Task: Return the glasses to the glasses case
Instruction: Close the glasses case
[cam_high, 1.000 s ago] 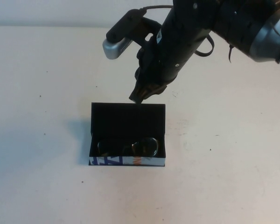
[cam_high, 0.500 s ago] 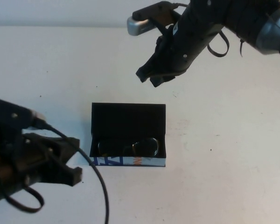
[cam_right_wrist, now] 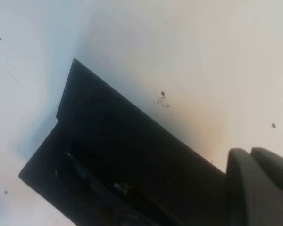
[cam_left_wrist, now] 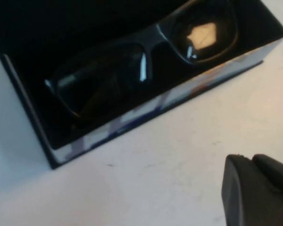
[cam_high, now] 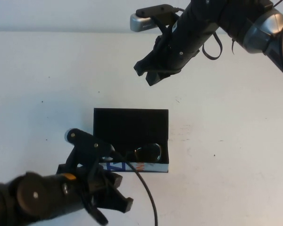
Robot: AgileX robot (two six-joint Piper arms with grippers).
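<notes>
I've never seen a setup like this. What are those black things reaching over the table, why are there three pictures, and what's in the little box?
The black things are two robot arms, each ending in a gripper, a two-fingered pincer. The wide picture comes from a raised camera looking down at the white table. In it the right gripper hangs in the air beyond the box, and the left gripper is low at the near side, just in front of the box. Neither holds anything.

The other two pictures come from small cameras on each arm's wrist, so they show close-ups of whatever that arm faces.

The box is a glasses case, its black lid standing open and its front printed white, blue and orange. A pair of dark glasses already lies inside it; the left wrist camera shows them best. The right wrist camera sees the case from the lid's side.
</notes>
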